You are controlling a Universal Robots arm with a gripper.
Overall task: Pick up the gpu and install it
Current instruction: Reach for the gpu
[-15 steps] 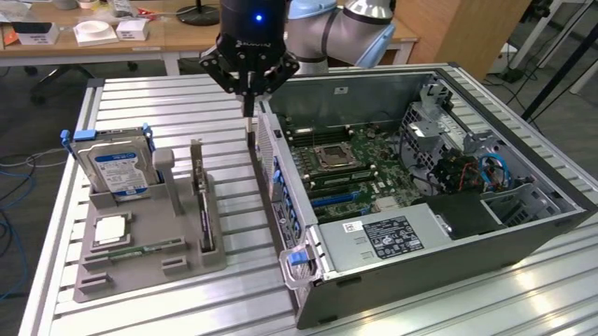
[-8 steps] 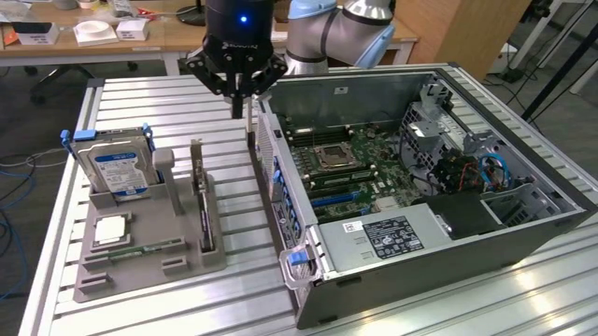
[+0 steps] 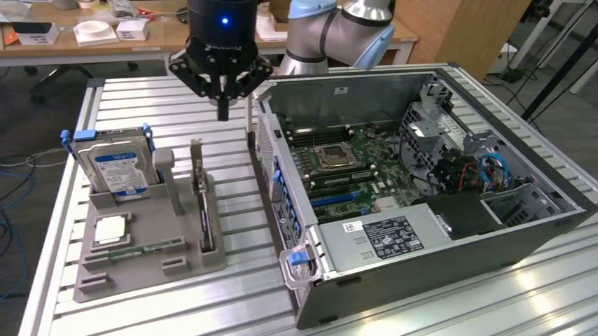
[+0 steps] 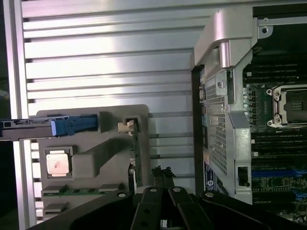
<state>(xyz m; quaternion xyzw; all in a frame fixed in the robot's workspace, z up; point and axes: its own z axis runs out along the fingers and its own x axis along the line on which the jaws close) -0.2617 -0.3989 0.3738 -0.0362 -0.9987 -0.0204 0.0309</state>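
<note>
One gpu (image 3: 201, 199) stands on its long edge in a slot of the gray holder (image 3: 131, 268), at about 6 o'clock from the gripper (image 3: 223, 112) in the exterior view. The jaws are pressed together and carry nothing. For a good pick, I judge they must spread and meet the thin dark card squarely across its flat faces, away from its silver bracket. The holder looks like matte plastic, the table (image 3: 140, 91) is ribbed aluminium, and the open case (image 3: 467, 255), at 3 o'clock from the card, is sheet metal.

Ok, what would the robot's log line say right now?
end effector: shut, empty | gpu: upright in grey holder, untouched | installed: no
</note>
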